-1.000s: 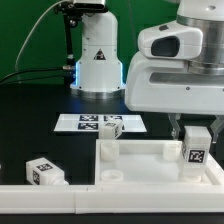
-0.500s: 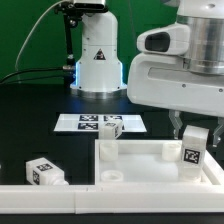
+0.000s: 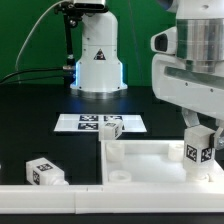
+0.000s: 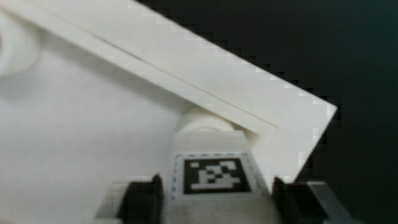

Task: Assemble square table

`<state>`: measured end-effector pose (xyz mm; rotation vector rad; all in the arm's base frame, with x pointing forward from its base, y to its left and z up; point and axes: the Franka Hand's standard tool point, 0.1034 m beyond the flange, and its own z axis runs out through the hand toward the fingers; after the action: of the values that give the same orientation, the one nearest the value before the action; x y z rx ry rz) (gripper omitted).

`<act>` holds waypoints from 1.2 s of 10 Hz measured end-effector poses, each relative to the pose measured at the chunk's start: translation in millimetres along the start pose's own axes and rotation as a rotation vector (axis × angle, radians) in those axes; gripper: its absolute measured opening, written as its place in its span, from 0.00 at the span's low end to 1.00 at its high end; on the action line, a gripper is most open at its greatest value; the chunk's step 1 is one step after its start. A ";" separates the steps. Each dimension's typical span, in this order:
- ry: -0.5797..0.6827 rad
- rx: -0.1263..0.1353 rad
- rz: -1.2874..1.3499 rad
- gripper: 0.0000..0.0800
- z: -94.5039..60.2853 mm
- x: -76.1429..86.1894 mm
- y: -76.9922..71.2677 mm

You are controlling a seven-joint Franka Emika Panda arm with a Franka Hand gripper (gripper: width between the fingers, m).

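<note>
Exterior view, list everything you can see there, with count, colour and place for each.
tabletop: 1, white, exterior view's right, behind the rail
loose legs: 2, white with black-and-white tags, one front left, one at the marker board's front edge
held leg: 1, white, tagged, at the tabletop's right corner
marker board: 1, white, mid table
rail: 1, white, along the front
table: 1, black
arm: 1, white, exterior view's right
end effector: 1, shut on the held leg

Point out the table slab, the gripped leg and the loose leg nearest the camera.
table slab [image 3: 145,144]: exterior view, back rim.
gripped leg [image 3: 196,153]: exterior view, its tag.
loose leg [image 3: 45,171]: exterior view, its middle.
</note>
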<state>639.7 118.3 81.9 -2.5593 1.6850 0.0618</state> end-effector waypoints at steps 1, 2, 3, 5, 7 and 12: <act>-0.013 0.008 0.067 0.36 0.0 0.7 -0.2; -0.015 0.008 0.102 0.36 0.0 0.7 -0.2; -0.016 0.008 0.081 0.36 0.3 0.3 -0.2; -0.016 0.006 -0.140 0.75 -0.2 3.1 4.3; 0.019 0.043 -0.446 0.80 -6.2 7.0 3.1; 0.058 0.026 -0.963 0.81 -10.0 4.8 -1.3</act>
<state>642.7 113.5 91.5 -3.0471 0.3118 -0.0924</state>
